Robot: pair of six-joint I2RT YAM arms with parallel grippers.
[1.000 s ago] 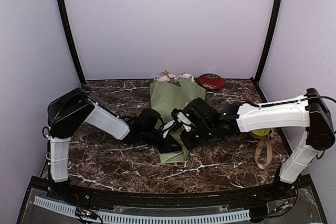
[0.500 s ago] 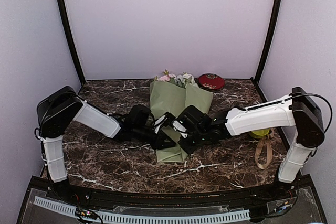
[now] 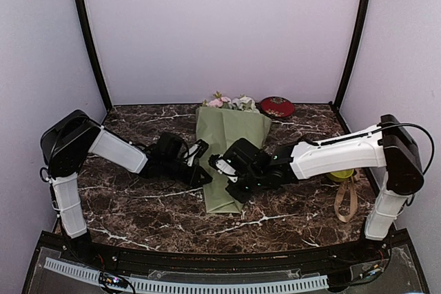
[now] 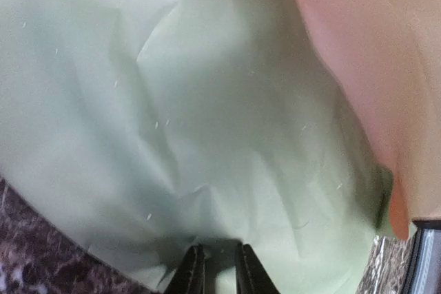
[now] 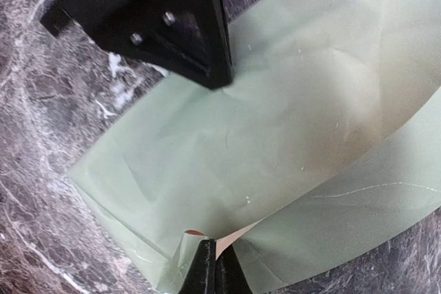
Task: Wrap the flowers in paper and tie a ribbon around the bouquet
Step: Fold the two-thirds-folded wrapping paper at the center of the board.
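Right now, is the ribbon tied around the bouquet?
No, the ribbon lies off to the right, well apart from the green paper bouquet.

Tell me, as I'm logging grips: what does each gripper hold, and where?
The right gripper seems to pinch the paper by its flap edge. The left gripper stands slightly apart at the paper's edge; a hold cannot be told.

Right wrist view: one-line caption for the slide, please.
Closed right gripper at the sage-green paper's near edge, left gripper's tip over the sheet, marble table beneath.
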